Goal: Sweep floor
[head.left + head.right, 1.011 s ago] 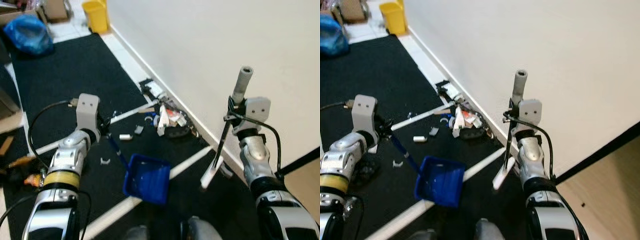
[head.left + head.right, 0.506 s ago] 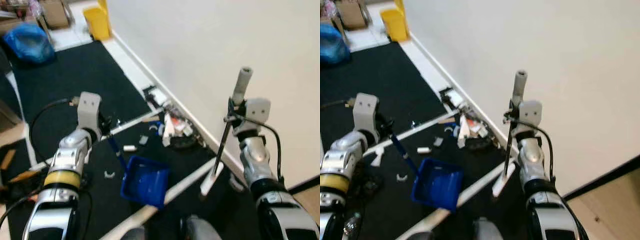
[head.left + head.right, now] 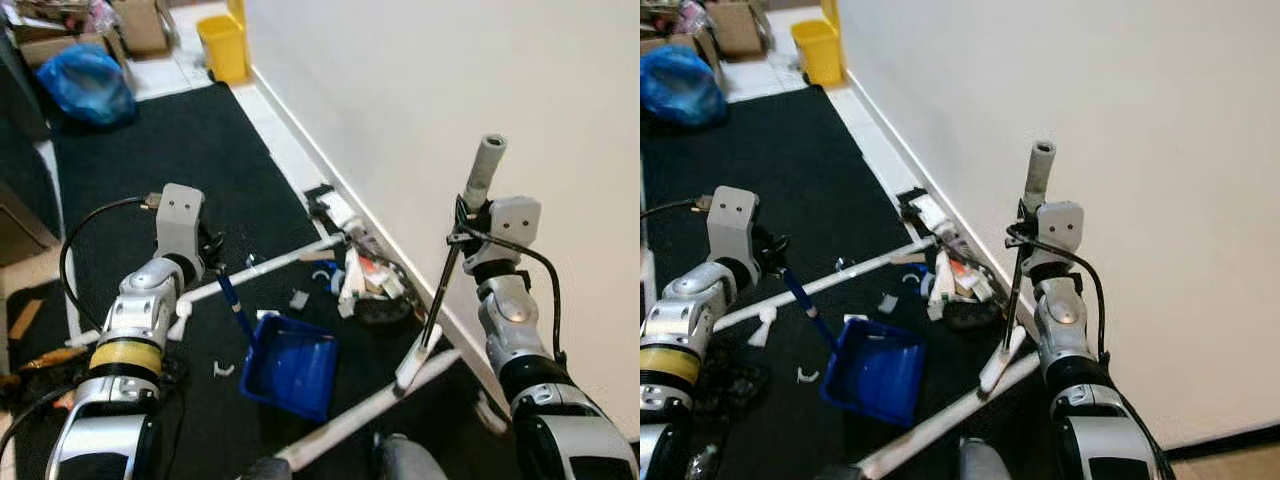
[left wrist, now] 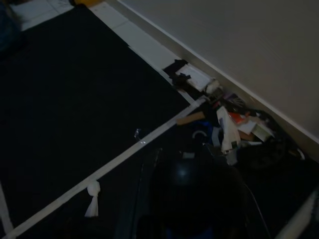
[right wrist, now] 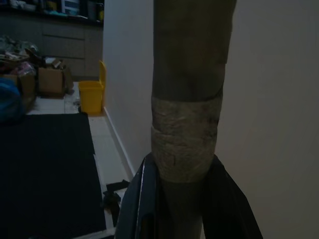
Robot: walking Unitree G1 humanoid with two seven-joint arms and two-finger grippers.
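Note:
A pile of rubbish (image 3: 362, 283), paper scraps and a dark lump, lies against the foot of the white wall. My left gripper (image 3: 212, 258) is shut on the thin handle of a blue dustpan (image 3: 288, 365), whose pan rests on the black mat just short of the pile. My right gripper (image 3: 463, 236) is shut on the broom handle (image 5: 187, 99), which stands nearly upright, its grey grip end above the wrist. The white broom head (image 3: 414, 364) is at the floor beside the pile, near the wall. In the dim left wrist view the pile (image 4: 234, 130) lies ahead.
The white wall (image 3: 450, 80) runs along my right. A yellow bin (image 3: 224, 46), a blue bag (image 3: 88, 82) and cardboard boxes stand at the far end of the black mat (image 3: 150, 150). Small white scraps (image 3: 224, 369) lie by the dustpan. A white strip (image 3: 270, 268) crosses the mat.
The whole picture has shifted: the camera moved forward along the wall. The rubbish pile now sits closer to the dustpan and the broom head. Both grips are unchanged.

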